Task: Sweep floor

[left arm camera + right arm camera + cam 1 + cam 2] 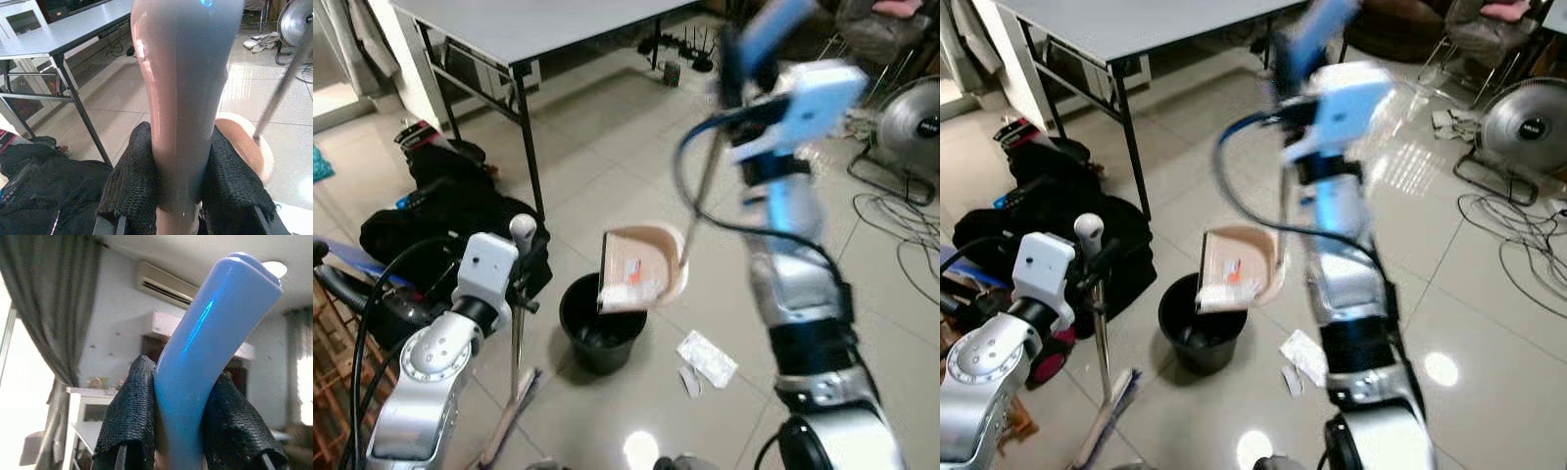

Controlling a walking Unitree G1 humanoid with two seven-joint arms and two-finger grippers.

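Note:
My left gripper (181, 196) is shut on the broom's smooth handle (181, 98), low on the left. The broom (516, 333) stands upright with its white knob on top and its bristles (509, 416) on the floor. My right gripper (181, 431), raised high, is shut on the blue grip (771, 29) of a long-handled dustpan. The beige dustpan (641, 266) hangs tilted over a black bin (602, 323), with paper and an orange scrap in it. White paper scraps (707, 358) lie on the tiles right of the bin.
A grey table (538, 29) on black legs stands at the back left. Black bags (440, 215) lie in front of it, beside the bin. A floor fan (915, 122) and loose cables (901, 235) are at the right. A wooden rack (333, 362) is at the far left.

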